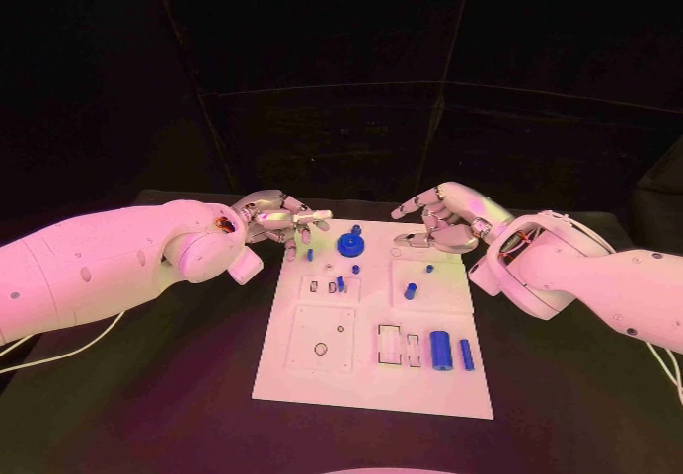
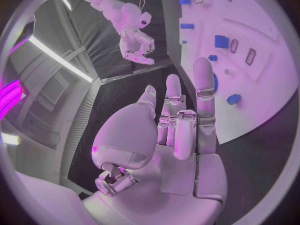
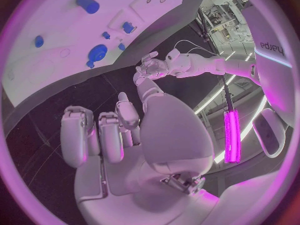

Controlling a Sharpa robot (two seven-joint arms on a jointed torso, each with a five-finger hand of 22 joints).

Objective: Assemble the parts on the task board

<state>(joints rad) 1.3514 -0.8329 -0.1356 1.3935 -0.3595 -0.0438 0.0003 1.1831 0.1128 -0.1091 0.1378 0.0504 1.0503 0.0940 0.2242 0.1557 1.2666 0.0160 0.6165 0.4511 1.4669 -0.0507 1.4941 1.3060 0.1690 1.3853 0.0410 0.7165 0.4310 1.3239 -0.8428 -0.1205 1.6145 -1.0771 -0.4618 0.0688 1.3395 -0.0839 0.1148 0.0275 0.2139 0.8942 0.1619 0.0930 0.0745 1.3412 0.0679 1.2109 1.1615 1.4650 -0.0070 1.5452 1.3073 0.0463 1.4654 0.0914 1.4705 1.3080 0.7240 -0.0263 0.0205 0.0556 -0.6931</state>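
Hovering at the board's (image 1: 373, 380) far edge, upper centre of frame, both hands hold nothing: left hand (image 1: 280, 221) fingers loosely spread, right hand (image 1: 448, 219) half-curled. Blue disc (image 1: 350, 245) stands between them (left slightly nearer). Two cylinders (image 1: 453, 352) lie lengthwise lower right, open board around them.

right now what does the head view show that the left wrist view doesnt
Head view alone: the whole task board, with two long blue cylinders lying at its near right, and both arms coming in from either side.

Left wrist view alone: the left hand from behind, its palm bare and fingers holding nothing.

Both: the right hand over the far end of the board, the round blue disc part, and small blue parts on the white plate.
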